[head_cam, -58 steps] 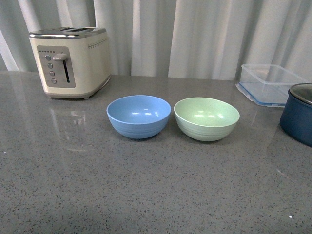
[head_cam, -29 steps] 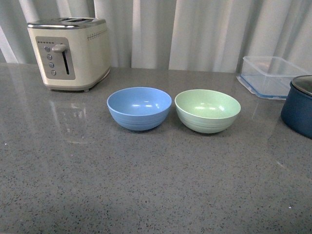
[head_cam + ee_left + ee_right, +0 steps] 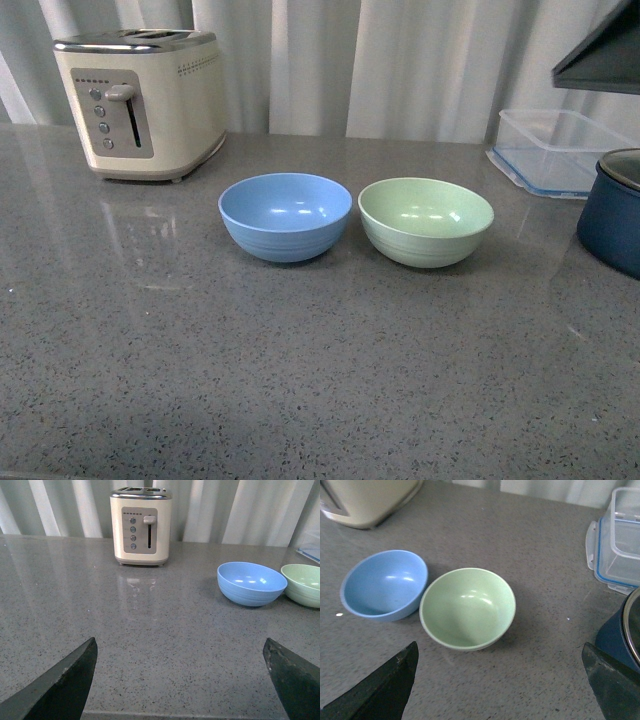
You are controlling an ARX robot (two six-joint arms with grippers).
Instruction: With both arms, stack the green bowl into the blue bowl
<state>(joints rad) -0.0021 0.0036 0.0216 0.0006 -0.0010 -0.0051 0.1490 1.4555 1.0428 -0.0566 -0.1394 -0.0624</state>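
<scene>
The blue bowl and the green bowl stand upright side by side on the grey counter, almost touching, with the green one to the right. Both are empty. My right gripper hovers open high above the counter, still well away from the green bowl, with the blue bowl beside it. My left gripper is open over bare counter, well away from the blue bowl and the green bowl. A dark part of my right arm shows in the front view's upper right corner.
A cream toaster stands at the back left. At the back right lies a clear lidded container, with a dark navy pot in front of it, close to the green bowl's right side. A white curtain hangs behind the counter.
The front view has tilted, so the bowls sit a little higher in the picture. A dark part of my right arm has come into the upper right corner. The bowls have not moved.
</scene>
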